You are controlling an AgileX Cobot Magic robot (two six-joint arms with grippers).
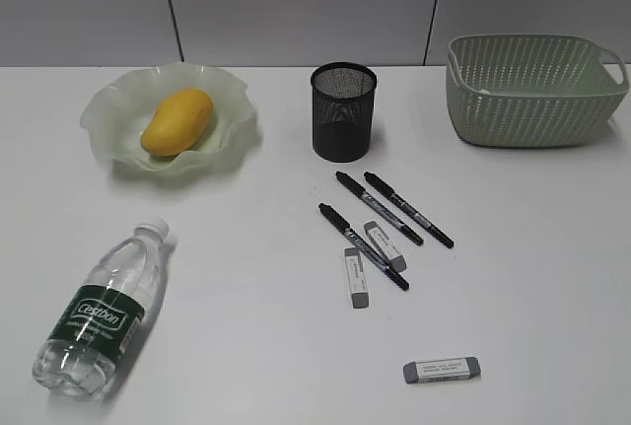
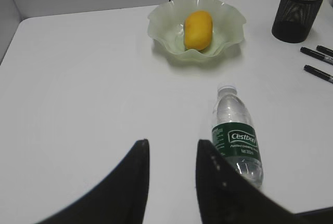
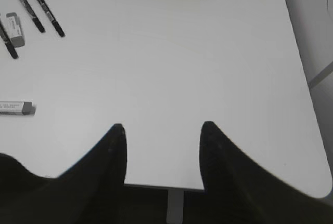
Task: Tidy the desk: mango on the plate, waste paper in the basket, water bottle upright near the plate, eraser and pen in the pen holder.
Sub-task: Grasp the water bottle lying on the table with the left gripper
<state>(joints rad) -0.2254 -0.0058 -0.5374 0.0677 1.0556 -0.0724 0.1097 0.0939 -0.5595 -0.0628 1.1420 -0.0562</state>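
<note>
I read the scene with the pen holder (image 1: 344,110) as my reference; it stands upright on the desk (image 1: 246,346).

Mango (image 1: 177,121): lies in the plate (image 1: 113,100), which sits well to the left of the holder.

Bottle (image 1: 99,312): lies on its side, well left of the holder and nearer the camera, cap (image 1: 153,231) pointing toward the plate. It is apart from the plate.

Basket (image 1: 532,90): stands to the right of the holder, near the far edge of the desk. I cannot see waste paper in any view, and I cannot tell what lies inside the basket.

Pens: three black pens (image 1: 379,207) lie just in front of the holder, roughly parallel and slanted.

Erasers: two erasers (image 1: 355,277) lie among the pens; at least one touches or is crossed by a pen. A third eraser (image 1: 442,370) lies alone, farther toward the camera and to the right.

Left tool (image 2: 171,151): hovers above bare desk, just beside the bottle. Its jaws stand partly apart and hold nothing.

Right tool (image 3: 163,130): hovers over the near desk edge, well right of the holder. Its jaws stand apart with only desk between them; it holds nothing. The lone eraser lies to its left.
</note>
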